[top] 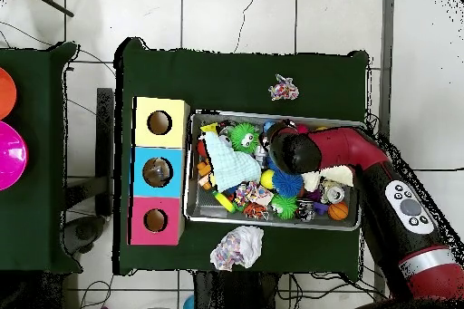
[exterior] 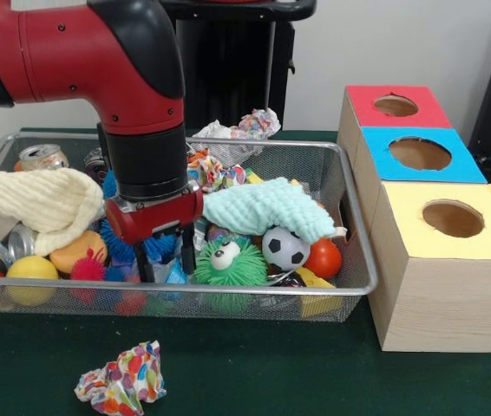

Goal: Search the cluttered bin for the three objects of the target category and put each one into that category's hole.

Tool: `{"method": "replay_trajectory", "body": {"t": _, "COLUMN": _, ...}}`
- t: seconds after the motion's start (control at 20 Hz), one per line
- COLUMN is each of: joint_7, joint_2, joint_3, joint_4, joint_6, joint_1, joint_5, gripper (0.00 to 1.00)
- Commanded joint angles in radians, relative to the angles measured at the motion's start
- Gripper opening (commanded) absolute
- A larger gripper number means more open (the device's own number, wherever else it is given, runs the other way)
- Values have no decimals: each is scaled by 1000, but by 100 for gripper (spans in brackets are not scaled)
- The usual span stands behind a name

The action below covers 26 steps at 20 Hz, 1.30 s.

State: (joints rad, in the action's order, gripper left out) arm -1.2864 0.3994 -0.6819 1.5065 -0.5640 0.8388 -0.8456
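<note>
Now we note the gripper [exterior: 166, 257] down in the wire bin [exterior: 350, 208], black fingers [exterior: 188, 253] spread, holding nothing. Under them: light-blue plastic wrapper [exterior: 128, 247]. Green fuzzy ball [exterior: 230, 263] lies just beside, toward the boxes [exterior: 441, 260]. Target category unclear.
</note>
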Motion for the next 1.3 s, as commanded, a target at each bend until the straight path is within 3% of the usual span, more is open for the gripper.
{"method": "replay_trajectory", "body": {"t": 0.05, "joint_7": 193, "joint_2": -79, "joint_3": 2, "joint_4": -84, "joint_6": 4, "joint_1": -10, "joint_5": -78, "gripper": 100}}
{"method": "replay_trajectory", "body": {"t": 0.75, "joint_7": 172, "joint_2": -85, "joint_3": 15, "joint_4": -91, "joint_6": 16, "joint_1": -21, "joint_5": -87, "gripper": 100}}
{"method": "replay_trajectory", "body": {"t": 0.8, "joint_7": 168, "joint_2": -85, "joint_3": 16, "joint_4": -91, "joint_6": 17, "joint_1": -21, "joint_5": -86, "gripper": 0}}
{"method": "replay_trajectory", "body": {"t": 1.3, "joint_7": 170, "joint_2": -91, "joint_3": 15, "joint_4": -93, "joint_6": 30, "joint_1": -19, "joint_5": -81, "gripper": 0}}
